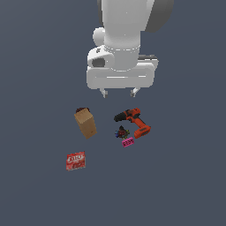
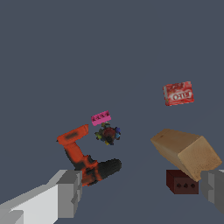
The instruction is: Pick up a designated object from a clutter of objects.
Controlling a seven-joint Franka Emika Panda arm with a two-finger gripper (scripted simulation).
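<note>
The tan block (image 1: 86, 123) stands upright on the grey floor, left of centre in the exterior view; it also shows in the wrist view (image 2: 186, 152). A small dark red-brown block (image 2: 181, 182) sits right behind it, only its top showing in the exterior view (image 1: 82, 109). The orange-and-black drill (image 1: 133, 121) lies to the exterior view's right of the tan block. My gripper (image 1: 119, 92) hangs open and empty above the floor, behind the gap between block and drill. Its fingers (image 2: 65, 194) frame the wrist view.
A pink toy brick and a tiny dark multicoloured piece (image 1: 121, 132) lie just in front of the drill. A flat red packet with white lettering (image 1: 76, 160) lies nearer the front, on the exterior view's left. The floor is plain dark grey.
</note>
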